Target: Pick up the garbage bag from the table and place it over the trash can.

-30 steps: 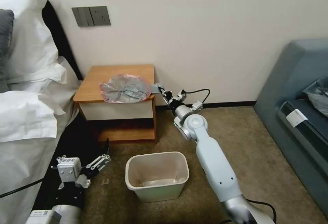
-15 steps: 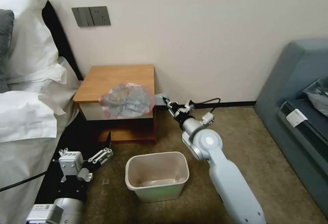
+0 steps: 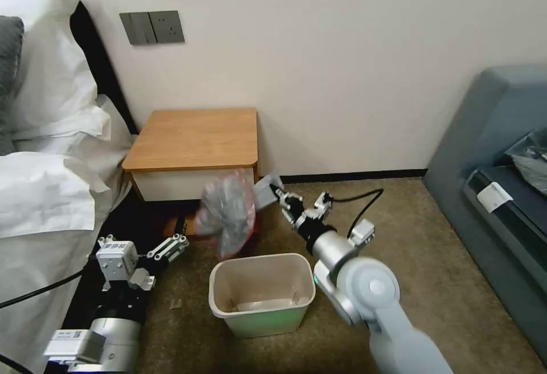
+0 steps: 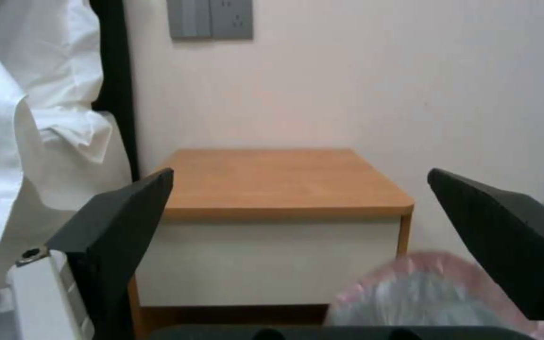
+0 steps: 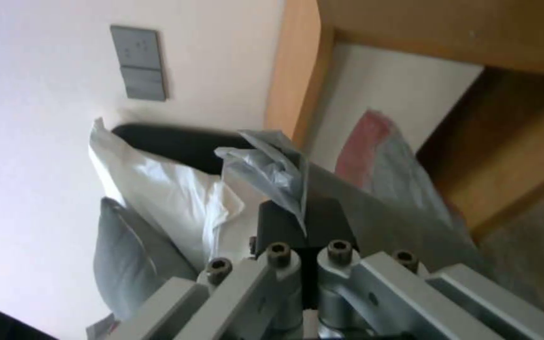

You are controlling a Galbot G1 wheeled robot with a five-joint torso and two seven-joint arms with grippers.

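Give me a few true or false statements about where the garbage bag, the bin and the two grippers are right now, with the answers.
1. The garbage bag lies flat on the table. False: it hangs in the air in front of the table.
2. The right gripper is shut on the garbage bag. True.
3. The left gripper holds the bag's pink rim. False: its jaws are open and hold nothing.
4. The bag already lines the trash can. False: it hangs above the can's far rim.

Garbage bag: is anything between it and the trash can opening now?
Nothing visible. The garbage bag hangs from the shut right gripper just above the trash can's far rim; left gripper waits open, off to the side.
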